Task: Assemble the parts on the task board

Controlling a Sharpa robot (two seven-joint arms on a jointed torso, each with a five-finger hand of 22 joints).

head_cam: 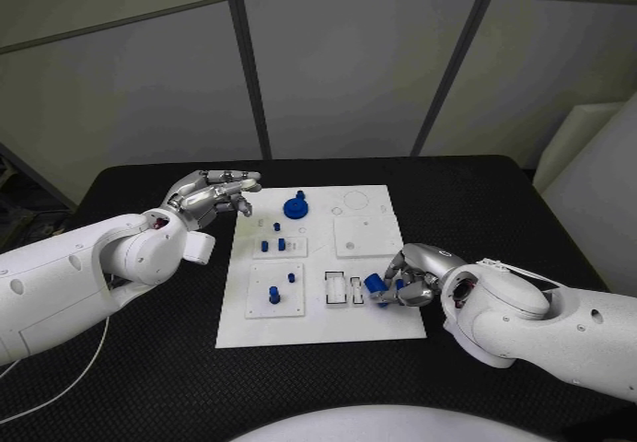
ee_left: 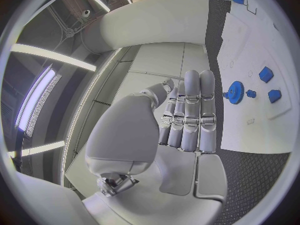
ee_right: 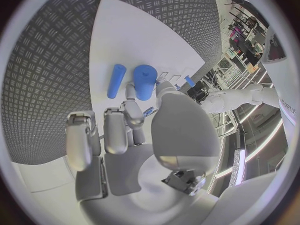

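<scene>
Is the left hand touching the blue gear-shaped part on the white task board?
Apart. In the head view the left hand hovers beside the board's far left corner, with bare board between it and the gear.

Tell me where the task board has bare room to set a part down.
The task board is bare along its near edge, below the peg plate and slots. Its far right corner is also free. Crowded: the gear, and the right hand at the slots.
</scene>
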